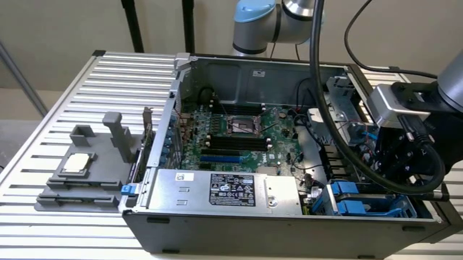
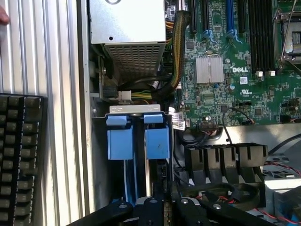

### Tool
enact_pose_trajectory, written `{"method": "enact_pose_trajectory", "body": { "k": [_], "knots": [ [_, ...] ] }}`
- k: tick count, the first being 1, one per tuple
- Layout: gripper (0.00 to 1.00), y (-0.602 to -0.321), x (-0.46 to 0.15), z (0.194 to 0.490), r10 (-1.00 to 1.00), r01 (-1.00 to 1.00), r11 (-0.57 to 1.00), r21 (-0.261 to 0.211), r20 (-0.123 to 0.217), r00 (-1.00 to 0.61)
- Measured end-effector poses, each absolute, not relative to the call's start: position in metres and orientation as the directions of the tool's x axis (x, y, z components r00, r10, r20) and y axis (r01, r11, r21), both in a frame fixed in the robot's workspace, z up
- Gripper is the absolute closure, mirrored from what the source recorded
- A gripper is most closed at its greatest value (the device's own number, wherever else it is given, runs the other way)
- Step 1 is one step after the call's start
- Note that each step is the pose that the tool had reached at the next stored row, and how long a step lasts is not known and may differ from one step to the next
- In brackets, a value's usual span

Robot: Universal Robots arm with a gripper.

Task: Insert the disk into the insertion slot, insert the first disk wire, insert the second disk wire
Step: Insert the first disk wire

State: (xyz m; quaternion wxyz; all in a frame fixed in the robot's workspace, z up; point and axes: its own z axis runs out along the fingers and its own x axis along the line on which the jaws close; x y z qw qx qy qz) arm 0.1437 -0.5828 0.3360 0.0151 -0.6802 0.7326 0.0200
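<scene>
The insertion slot [image 2: 136, 110] is a grey metal bay in the corner of the open computer case [image 1: 289, 222]. Two bright blue plastic tabs [image 2: 156, 142] stand side by side in it. In the exterior view the same blue parts [image 1: 354, 197] show at the case's front right. The disk's silver body is hidden, and I cannot tell if it sits behind the tabs. My gripper [image 2: 164, 201] hangs just above the bay, its black fingers [image 2: 151, 207] shut together over a dark strip beside the tabs. I cannot make out anything held. In the exterior view my gripper [image 1: 402, 173] hovers over the case's right side. Dark wires [image 2: 202, 134] lie beside the bay.
A silver power supply [image 1: 224, 189] with a black label fills the case's front, and the green motherboard [image 1: 239, 135] lies behind it. A grey fixture [image 1: 79, 168] stands on the slatted table at the exterior view's left. Thick black cables [image 1: 336, 135] hang from the arm. A keyboard [image 2: 19, 155] lies outside the case.
</scene>
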Motion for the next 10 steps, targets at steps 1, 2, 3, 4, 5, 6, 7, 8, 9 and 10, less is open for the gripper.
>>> {"method": "enact_pose_trajectory", "body": {
  "k": [1,2,3,4,5,6,7,8,9,10],
  "knots": [
    [0.84,-0.5828,0.1438,0.3359,-0.996,-0.997,0.074,0.009,-0.049,-0.074],
    [0.84,-0.5827,0.1438,0.3359,-0.996,-0.997,0.074,0.009,-0.049,-0.074],
    [0.84,-0.5828,0.1439,0.3359,-0.996,-0.997,0.074,0.009,-0.049,-0.074],
    [0.84,-0.5827,0.1439,0.3359,-0.996,-0.997,0.074,0.009,-0.049,-0.074],
    [0.84,-0.5827,0.1440,0.3358,-0.996,-0.997,0.074,0.009,-0.049,-0.074],
    [0.82,-0.5827,0.1441,0.3354,-0.996,-0.997,0.074,0.009,-0.050,-0.074],
    [0.82,-0.5827,0.1440,0.3365,-0.996,-0.997,0.074,0.009,-0.050,-0.074],
    [0.76,-0.5827,0.1440,0.3389,-0.996,-0.997,0.074,0.009,-0.049,-0.074],
    [0.76,-0.5828,0.1440,0.3416,-0.996,-0.997,0.074,0.009,-0.049,-0.074],
    [0.76,-0.5828,0.1440,0.3451,-0.996,-0.997,0.074,0.009,-0.049,-0.074]
  ]
}}
